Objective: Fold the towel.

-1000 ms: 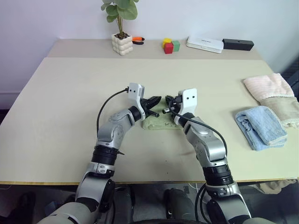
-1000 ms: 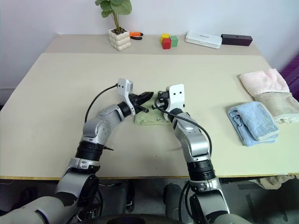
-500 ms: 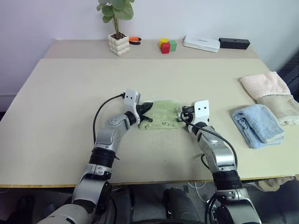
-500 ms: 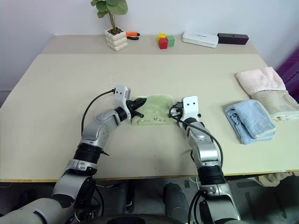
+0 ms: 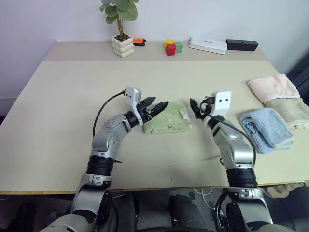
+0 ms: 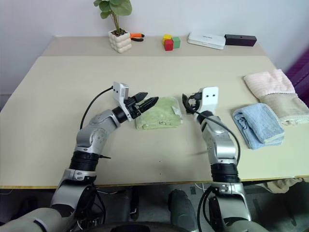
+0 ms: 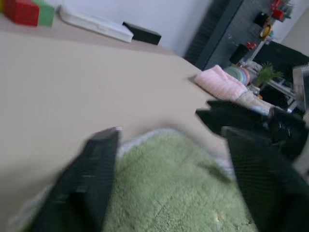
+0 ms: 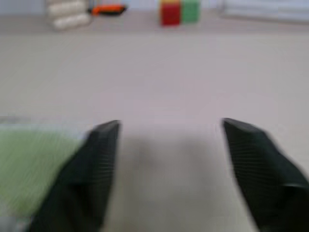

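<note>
The light green towel [image 5: 168, 123] lies as a small folded pad in the middle of the table [image 5: 63, 101]. My left gripper [image 5: 154, 107] hovers just above the towel's left edge. It is open, and in the left wrist view its fingers [image 7: 87, 179] stand wide apart over the green terry [image 7: 169, 193] with nothing between them. My right gripper [image 5: 197, 107] sits a little to the right of the towel, clear of it. It is open and empty. The right wrist view shows the towel [image 8: 34, 164] off to one side of that gripper's fingers [image 8: 94, 169].
At the table's right edge lie a pale pink towel [image 5: 277, 89], a cream towel [image 5: 292, 110] and a light blue cloth [image 5: 268, 129]. Along the back stand a potted plant [image 5: 122, 46], coloured blocks [image 5: 174, 47], a white box [image 5: 208, 45] and a black box [image 5: 242, 45].
Both grippers were shut on the towel's ends and have opened and let go. The right gripper has moved right, away from the towel. The left gripper has lifted slightly to the left.
</note>
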Controlling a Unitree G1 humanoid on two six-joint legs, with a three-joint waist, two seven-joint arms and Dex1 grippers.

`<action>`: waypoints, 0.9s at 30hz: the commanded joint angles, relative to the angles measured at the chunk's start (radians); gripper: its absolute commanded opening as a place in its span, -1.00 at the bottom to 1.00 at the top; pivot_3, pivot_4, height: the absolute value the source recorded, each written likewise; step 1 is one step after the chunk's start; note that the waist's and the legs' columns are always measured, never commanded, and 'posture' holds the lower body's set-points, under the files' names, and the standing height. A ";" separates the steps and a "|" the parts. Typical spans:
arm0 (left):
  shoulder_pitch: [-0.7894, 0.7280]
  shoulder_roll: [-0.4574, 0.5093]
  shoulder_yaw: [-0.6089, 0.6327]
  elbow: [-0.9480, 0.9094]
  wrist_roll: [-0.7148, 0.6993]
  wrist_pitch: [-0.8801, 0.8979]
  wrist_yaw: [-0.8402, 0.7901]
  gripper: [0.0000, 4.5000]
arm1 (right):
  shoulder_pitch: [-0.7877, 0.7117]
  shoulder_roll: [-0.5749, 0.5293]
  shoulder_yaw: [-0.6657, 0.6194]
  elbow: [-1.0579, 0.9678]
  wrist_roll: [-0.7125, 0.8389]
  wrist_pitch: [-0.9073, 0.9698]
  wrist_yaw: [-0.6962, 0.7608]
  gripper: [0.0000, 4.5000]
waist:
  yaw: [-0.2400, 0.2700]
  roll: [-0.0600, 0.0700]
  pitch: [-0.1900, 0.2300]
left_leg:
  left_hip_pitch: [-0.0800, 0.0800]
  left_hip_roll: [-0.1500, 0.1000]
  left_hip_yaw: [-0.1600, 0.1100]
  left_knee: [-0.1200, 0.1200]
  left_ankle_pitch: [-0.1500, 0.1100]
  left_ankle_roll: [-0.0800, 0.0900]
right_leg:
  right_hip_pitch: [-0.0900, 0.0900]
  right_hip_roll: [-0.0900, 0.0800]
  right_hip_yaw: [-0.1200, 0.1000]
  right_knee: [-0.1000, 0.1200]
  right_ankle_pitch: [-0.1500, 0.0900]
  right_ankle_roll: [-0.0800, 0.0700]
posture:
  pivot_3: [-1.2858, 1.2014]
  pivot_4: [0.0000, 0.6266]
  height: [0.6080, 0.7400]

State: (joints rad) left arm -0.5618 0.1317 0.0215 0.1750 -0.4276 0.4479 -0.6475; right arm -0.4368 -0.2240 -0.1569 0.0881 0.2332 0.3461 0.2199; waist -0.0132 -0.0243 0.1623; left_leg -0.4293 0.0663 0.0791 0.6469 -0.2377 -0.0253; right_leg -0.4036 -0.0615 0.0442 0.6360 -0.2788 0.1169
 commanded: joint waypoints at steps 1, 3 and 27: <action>-0.019 0.016 0.018 -0.037 -0.030 -0.031 -0.043 0.96 | -0.035 -0.027 -0.044 -0.003 0.034 0.009 0.015 0.97 | -0.001 0.000 0.000 | 0.000 0.000 0.000 0.000 0.000 0.000 | 0.000 0.000 0.000 0.000 0.000 0.000 | 0.03 -0.52 0.92; -0.020 0.028 0.021 -0.033 -0.033 -0.036 -0.063 0.96 | -0.041 -0.034 -0.052 -0.010 0.048 0.024 0.021 0.97 | -0.001 0.000 0.000 | 0.000 0.000 0.000 0.000 0.000 0.000 | 0.000 0.000 0.000 0.000 0.000 0.000 | 0.03 -0.52 0.92; 0.006 0.298 0.277 0.018 -0.445 0.887 -0.003 0.96 | 0.076 -0.326 0.045 -0.350 0.319 0.108 0.590 0.97 | 0.000 0.002 0.003 | 0.000 0.000 -0.001 0.001 0.000 0.000 | 0.000 0.000 -0.001 0.001 -0.001 0.001 | 0.03 -0.52 0.92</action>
State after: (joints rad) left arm -0.5499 0.4288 0.2871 0.2014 -0.8377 1.3013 -0.6457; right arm -0.3441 -0.5599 -0.1058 -0.2304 0.5342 0.4542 0.8183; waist -0.0130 -0.0222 0.1649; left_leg -0.4291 0.0665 0.0784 0.6478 -0.2378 -0.0253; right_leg -0.4035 -0.0617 0.0437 0.6372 -0.2795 0.1178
